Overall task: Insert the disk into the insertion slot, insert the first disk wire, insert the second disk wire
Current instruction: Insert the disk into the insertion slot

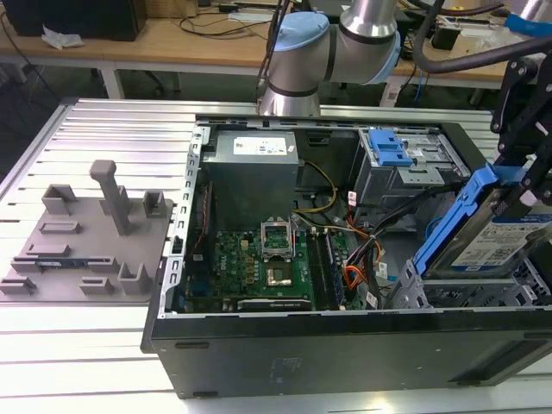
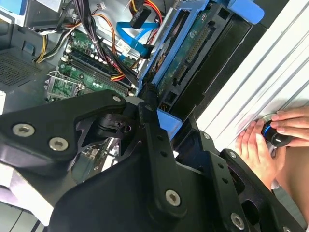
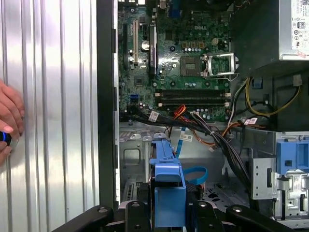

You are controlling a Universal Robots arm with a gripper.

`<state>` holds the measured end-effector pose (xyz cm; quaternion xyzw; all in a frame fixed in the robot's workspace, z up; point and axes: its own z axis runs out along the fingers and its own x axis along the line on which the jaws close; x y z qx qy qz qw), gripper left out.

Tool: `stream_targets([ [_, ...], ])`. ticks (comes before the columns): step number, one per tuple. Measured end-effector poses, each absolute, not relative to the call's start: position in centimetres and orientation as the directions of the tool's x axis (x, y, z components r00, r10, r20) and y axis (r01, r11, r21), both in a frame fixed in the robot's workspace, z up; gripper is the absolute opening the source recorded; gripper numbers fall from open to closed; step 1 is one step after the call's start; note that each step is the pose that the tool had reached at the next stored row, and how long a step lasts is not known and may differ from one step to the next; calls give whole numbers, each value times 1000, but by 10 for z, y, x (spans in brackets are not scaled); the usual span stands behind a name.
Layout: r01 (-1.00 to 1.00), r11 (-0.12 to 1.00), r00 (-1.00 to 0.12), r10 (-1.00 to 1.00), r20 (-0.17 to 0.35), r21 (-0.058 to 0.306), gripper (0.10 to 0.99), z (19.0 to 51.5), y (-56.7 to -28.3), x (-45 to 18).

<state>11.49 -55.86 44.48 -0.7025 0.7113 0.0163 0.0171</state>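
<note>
Holding the disk (image 1: 493,237) clamped by its blue carrier in our claw (image 3: 169,217), we see it tilted, low end aimed at the insertion slot (image 1: 457,295) just beneath, near the exterior view's right.

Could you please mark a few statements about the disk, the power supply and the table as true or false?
1. The disk is held tilted by the gripper, not yet flat in the insertion slot. True.
2. The power supply lies on the table outside the case. False: it sits inside the case.
3. A hand rests on the table beside the case. True.
4. The grey fixture plate lies inside the case. False: it lies on the table, at the exterior view's left of the case.
</note>
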Motion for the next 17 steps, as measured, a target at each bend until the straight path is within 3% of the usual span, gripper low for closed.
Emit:
stream_targets([
  [14,-1000,13,-12,-999,-47,-1,365,418,-560,115],
  [16,-1000,12,-12,-999,-47,-1,376,417,-560,115],
  [17,-1000,12,-12,-999,-47,-1,435,418,-560,115],
])
